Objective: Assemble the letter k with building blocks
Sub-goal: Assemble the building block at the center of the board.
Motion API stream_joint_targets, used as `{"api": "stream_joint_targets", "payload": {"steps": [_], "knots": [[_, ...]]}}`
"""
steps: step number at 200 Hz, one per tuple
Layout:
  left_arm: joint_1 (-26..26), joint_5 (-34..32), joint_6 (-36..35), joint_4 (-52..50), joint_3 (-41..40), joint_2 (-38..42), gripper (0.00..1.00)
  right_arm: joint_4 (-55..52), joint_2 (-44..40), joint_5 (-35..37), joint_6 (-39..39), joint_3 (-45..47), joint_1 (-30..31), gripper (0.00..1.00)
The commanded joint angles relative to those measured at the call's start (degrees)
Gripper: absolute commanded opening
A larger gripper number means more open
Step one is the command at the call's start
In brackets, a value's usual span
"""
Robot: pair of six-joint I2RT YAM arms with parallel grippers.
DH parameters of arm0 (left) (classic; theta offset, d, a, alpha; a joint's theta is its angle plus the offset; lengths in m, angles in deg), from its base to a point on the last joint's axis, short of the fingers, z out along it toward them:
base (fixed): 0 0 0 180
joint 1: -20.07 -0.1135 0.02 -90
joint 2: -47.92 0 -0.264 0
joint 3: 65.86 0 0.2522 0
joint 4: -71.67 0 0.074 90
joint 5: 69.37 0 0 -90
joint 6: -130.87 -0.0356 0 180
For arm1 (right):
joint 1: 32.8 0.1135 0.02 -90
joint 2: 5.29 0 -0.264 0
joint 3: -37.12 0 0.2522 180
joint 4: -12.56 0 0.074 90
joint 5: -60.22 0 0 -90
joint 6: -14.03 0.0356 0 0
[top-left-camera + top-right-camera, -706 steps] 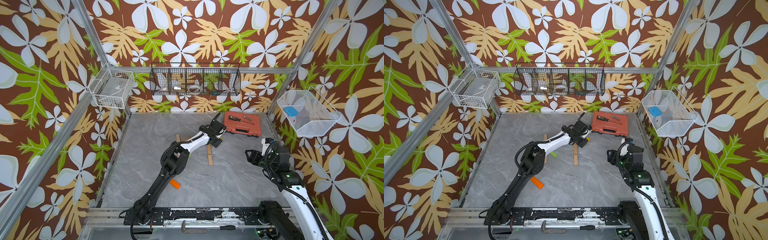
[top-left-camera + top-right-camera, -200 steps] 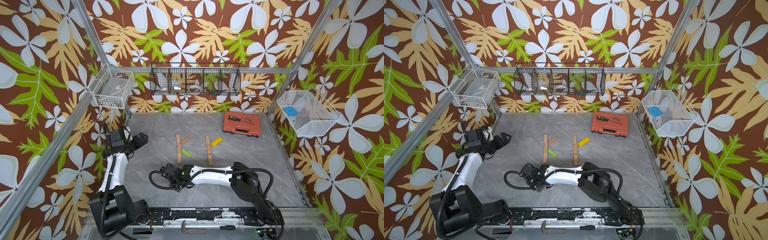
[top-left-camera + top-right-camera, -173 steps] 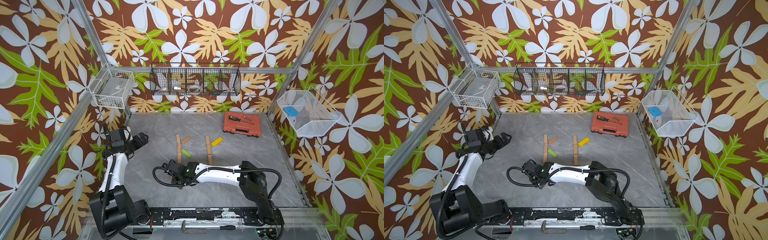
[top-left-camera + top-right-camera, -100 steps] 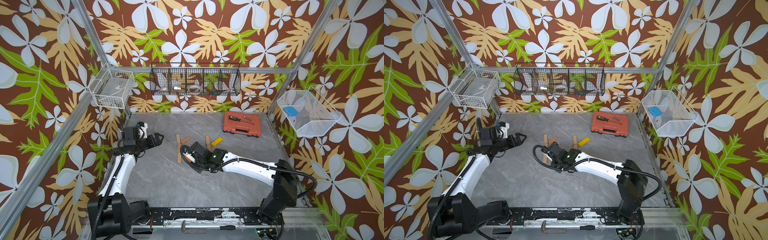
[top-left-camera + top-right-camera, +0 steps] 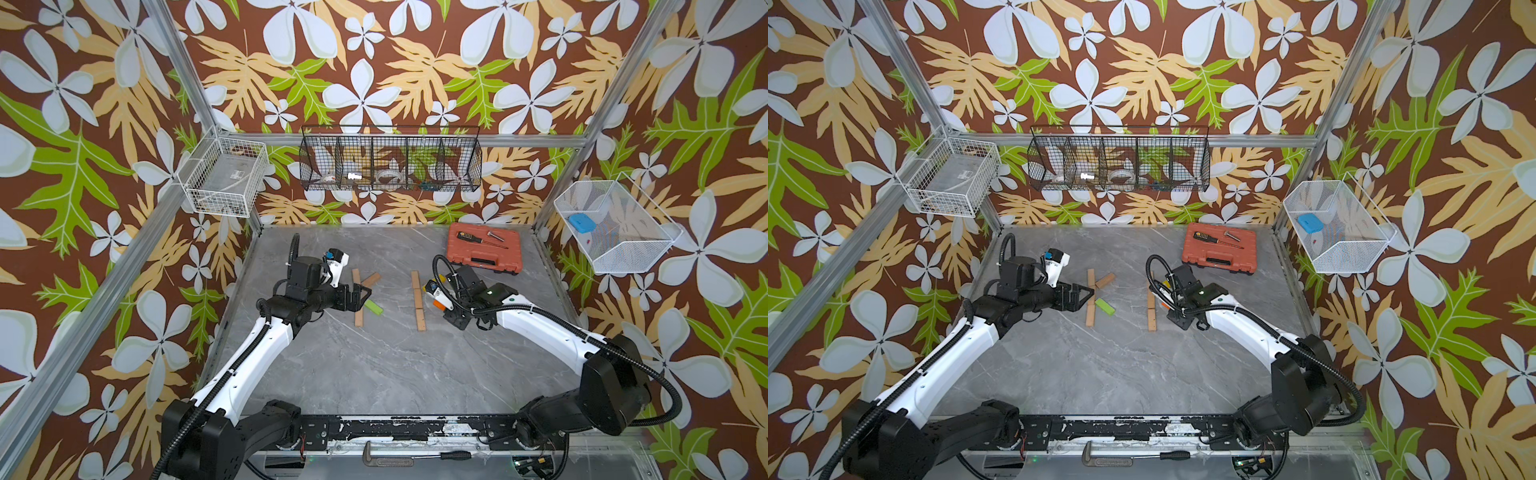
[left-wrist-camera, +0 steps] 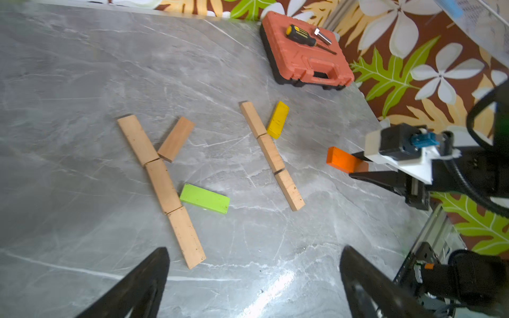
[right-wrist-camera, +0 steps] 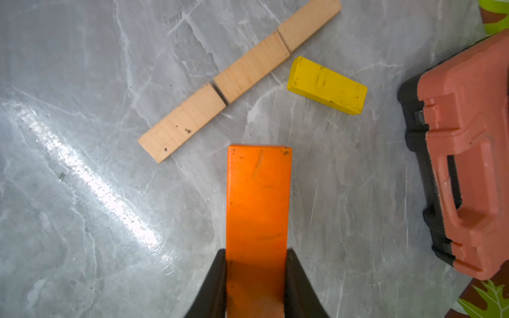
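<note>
**Top views.** Left tool [image 5: 365, 296]: jaws standing wide apart and carrying nothing. It is hanging over the first stem [image 5: 358, 318], three plain planks laid end to end, with the green plank [image 5: 373, 307] beside it. Right tool [image 5: 438, 303]: hanging just beside the second stem [image 5: 419, 320], a bit of orange showing at its tip; the grip is not readable from here. The tool case [image 5: 1219, 249] is sitting at the far right of the bench [image 5: 1100, 374], apart from the planks.

**Left wrist view.** A short plain plank [image 6: 176, 139] is slanting off the far half of the first stem and the green plank off its near half, so one letter is looking complete. The second stem [image 6: 271, 155] is carrying only the yellow plank [image 6: 278, 119], just beside or touching its far half. The orange plank [image 6: 344, 163] is riding in the right tool, apparently off the bench.

**Right wrist view.** Right tool [image 7: 257, 253]: jaws clamping one end of the orange plank [image 7: 259, 198], whose free end is pointing toward the second stem.

**Step in hand, by judgement.** The orange plank is coming in as the missing lower leg of the second letter. The next move is calling for:
- turning the plank to mirror the yellow one;
- lowering it flat with one end against the stem's middle;
- parting the jaws without nudging the loose stem pieces.
</note>
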Motion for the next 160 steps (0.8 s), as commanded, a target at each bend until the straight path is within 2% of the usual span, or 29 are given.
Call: {"api": "stream_joint_targets", "payload": {"steps": [1, 46, 95, 160], "knots": [[1.99, -3.54, -1.96, -1.57, 0.03, -0.07, 0.98, 0.3, 1.64, -2.62, -3.83, 0.01, -1.29, 0.1], [2.3, -7.69, -1.57, -2.73, 0.12, -0.58, 0.97, 0.15, 10.14, -2.92, -4.5, -2.9, -2.95, 0.11], [2.31, -7.02, -1.35, -2.82, 0.02, -0.95, 0.96, 2.57, 14.96, -4.97, -5.73, -5.04, -5.03, 0.13], [2.35, -7.69, -1.43, -2.86, 0.03, -1.18, 0.96, 4.2, 20.83, -7.12, -1.69, -6.9, -5.1, 0.15]]}}
